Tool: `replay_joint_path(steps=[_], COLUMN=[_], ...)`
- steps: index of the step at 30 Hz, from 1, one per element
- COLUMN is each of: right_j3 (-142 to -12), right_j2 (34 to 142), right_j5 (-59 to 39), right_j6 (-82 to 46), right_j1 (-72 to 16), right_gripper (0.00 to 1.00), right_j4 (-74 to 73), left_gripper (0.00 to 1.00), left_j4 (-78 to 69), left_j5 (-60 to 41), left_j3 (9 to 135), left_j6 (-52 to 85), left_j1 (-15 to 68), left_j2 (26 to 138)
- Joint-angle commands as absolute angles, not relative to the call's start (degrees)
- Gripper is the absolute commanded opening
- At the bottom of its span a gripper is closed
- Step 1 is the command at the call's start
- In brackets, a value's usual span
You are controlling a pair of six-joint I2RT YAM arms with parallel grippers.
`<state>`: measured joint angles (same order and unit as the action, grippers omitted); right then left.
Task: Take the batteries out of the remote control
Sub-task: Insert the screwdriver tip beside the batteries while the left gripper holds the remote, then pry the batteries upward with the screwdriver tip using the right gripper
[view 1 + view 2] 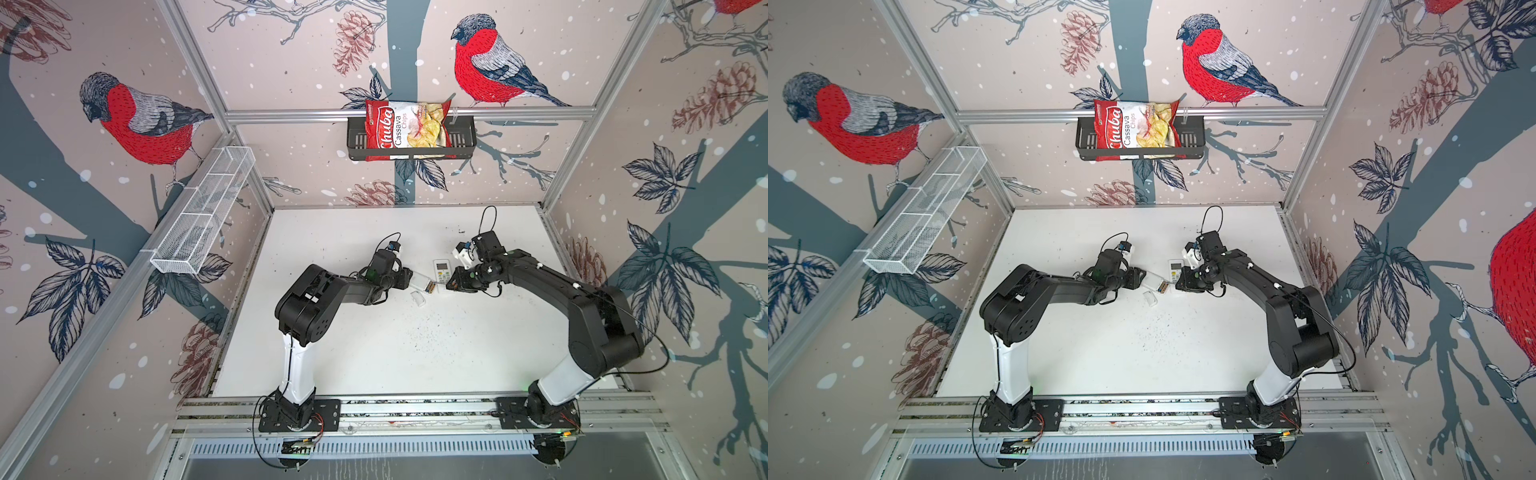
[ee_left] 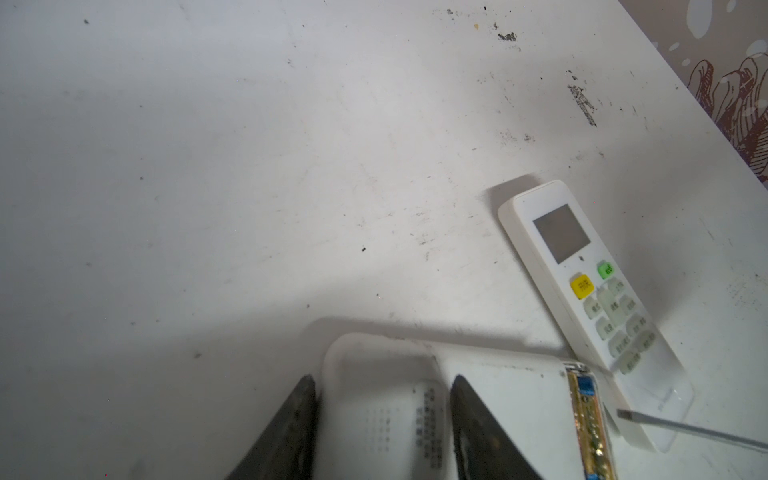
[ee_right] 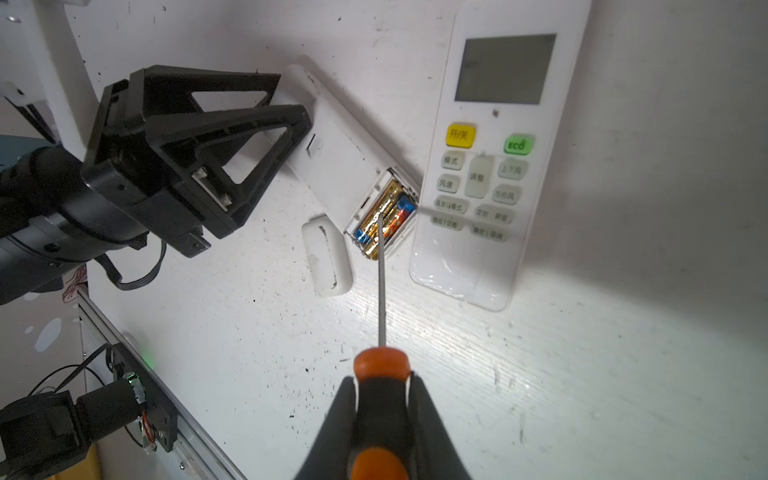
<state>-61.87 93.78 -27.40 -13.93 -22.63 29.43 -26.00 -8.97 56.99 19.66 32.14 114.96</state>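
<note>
The batteries (image 3: 384, 218), gold with blue and orange-red bands, sit side by side in the open bay at the end of the face-down remote (image 3: 336, 166), which is low on the white surface (image 3: 582, 374) with the left fingers (image 3: 296, 118) closing around its other half. The right fingers (image 3: 334, 428) grip the orange-and-black handle of a screwdriver (image 3: 381, 368), its blade tip over the batteries, though contact cannot be told. The loose cover (image 3: 326, 259) lies just beside the bay, and a second remote (image 3: 490, 166) lies face up at the bay's other side.
</note>
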Motion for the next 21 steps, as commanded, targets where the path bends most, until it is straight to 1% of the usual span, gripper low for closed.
replay_joint_path(steps=[1,21], right_j3=[-61.11,-60.19], right_j2=[93.26,95.76], right_j5=[-26.85,-27.6], right_j6=[-14.59,-14.47], right_j1=[-22.63,-22.65], right_gripper=[0.0,0.0], right_j4=[30.33,28.05], left_gripper=[0.52,0.51], left_j4=[-20.01,-20.81], left_j5=[-10.29,-10.64], left_j3=[56.8,56.8], left_j6=[20.13,20.74], left_j1=[32.5,32.52], left_j2=[115.62,116.54])
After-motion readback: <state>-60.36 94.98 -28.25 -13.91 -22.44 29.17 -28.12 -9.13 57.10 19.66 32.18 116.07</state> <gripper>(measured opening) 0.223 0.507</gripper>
